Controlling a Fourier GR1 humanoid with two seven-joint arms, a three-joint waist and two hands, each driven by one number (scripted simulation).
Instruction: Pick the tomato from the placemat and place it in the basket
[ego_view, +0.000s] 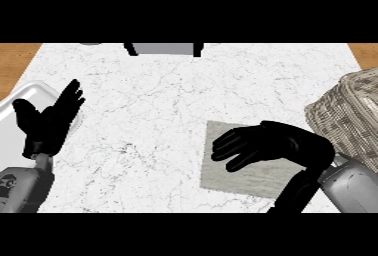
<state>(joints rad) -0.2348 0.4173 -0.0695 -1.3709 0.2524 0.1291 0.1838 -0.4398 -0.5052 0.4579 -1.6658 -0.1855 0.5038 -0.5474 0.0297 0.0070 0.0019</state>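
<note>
Marble counter (170, 100), white and grey-veined, fills our view from the robot's head. Our right hand (269, 145), black-fingered on its grey forearm, hangs over the pale grey square placemat (244, 180), its fingers curled downward and inward. The tomato does not show anywhere; we judge it lies under that hand, on the mat, but we cannot tell whether the fingers have closed on it or merely cup the space above it. The woven beige wicker basket (347, 115) stands just beside the mat at the right edge, its rim near the wrist.

Our left hand (48, 122) rests open, fingers up, at the left edge, over the rim of a white tray (18, 100). A grey box with dark legs (162, 48) sits at the far edge of the counter.

Risks, as we judge them: a round tomato could roll out from under half-closed fingers and across the mat if the hand lifts before the grasp is sure. The basket's wall rises close to the forearm, so a low swing to the right could knock it or catch the wrist on its rim. The thin mat may slide if fingertips drag on it.
</note>
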